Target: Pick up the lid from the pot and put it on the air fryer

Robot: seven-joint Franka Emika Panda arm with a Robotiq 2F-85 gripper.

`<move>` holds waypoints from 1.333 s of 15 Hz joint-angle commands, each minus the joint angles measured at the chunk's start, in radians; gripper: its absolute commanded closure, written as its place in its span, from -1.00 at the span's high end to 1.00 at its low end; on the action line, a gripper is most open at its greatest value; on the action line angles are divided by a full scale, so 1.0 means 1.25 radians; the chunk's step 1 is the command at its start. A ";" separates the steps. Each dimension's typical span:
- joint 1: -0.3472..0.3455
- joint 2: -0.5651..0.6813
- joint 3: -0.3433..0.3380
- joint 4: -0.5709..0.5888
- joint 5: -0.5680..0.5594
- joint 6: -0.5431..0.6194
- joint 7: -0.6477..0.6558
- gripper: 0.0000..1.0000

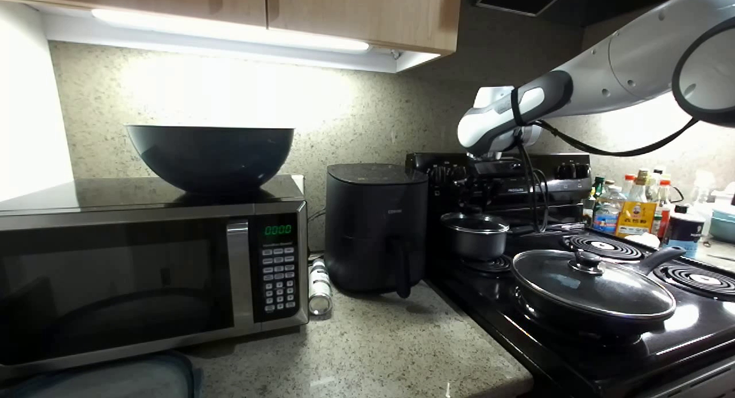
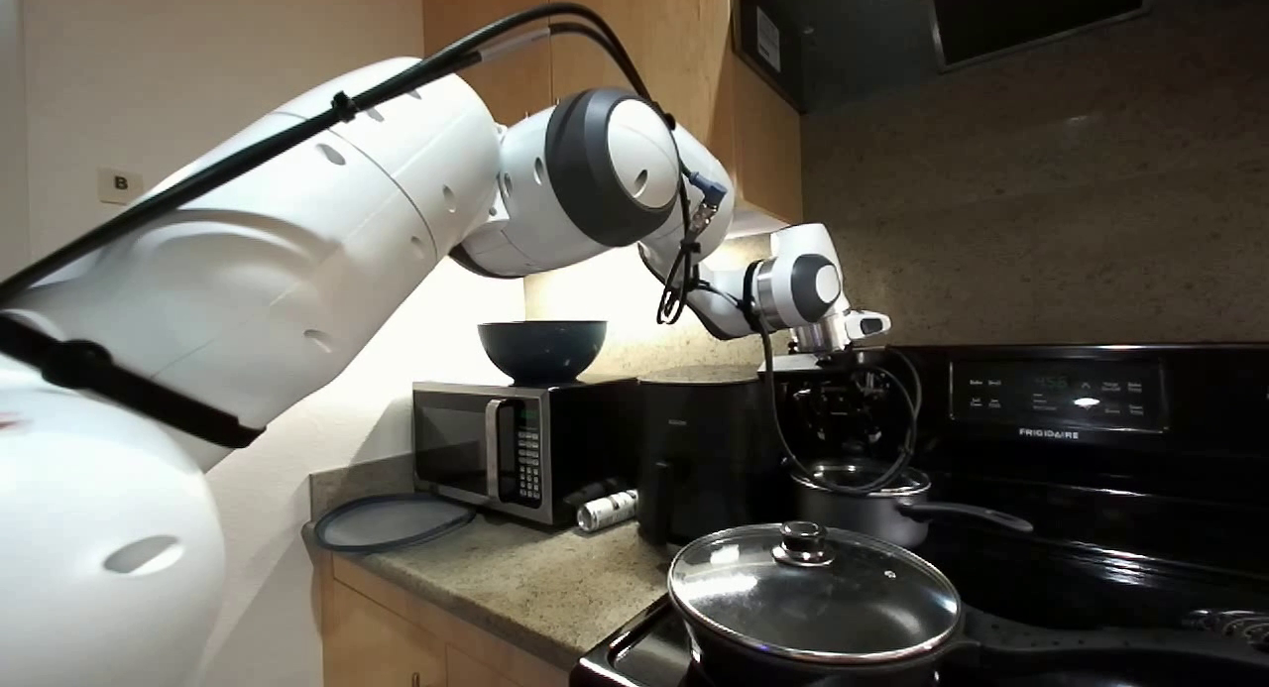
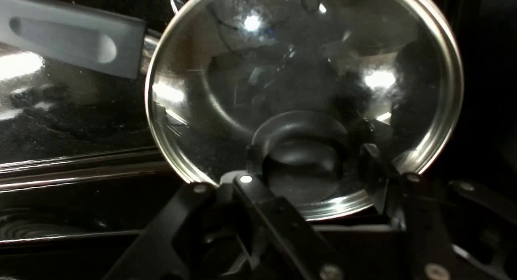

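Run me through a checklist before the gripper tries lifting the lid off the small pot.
1. Lid resting on the small pot: ok in both exterior views.
2. Gripper at that pot, not the wide covered pan: ok.
3. Jaws open, with the knob between them in the wrist view: ok.
4. Jaws low enough to grip: cannot tell.
5. Cable off the lid: cannot tell; its loop overlaps the pot in an exterior view.
6. Air fryer upright on the counter: ok.

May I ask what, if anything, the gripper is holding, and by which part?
Nothing appears held: in the wrist view, the open gripper straddles the knob of the lid, with a gap beside one finger.
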 commanded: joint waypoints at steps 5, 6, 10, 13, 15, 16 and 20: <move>-0.016 -0.004 0.013 -0.006 0.017 -0.010 -0.037 -0.55; -0.015 -0.005 0.013 -0.006 0.017 -0.010 -0.036 -0.55; -0.005 -0.048 0.003 -0.040 0.002 0.007 -0.027 -0.55; 0.007 -0.095 -0.006 -0.074 -0.011 0.036 -0.017 -0.55; 0.011 -0.125 -0.007 -0.094 -0.015 0.042 -0.015 -0.55; 0.013 -0.142 -0.008 -0.105 -0.017 0.042 -0.013 -0.55; 0.023 -0.214 -0.007 -0.152 -0.024 0.044 -0.015 -0.55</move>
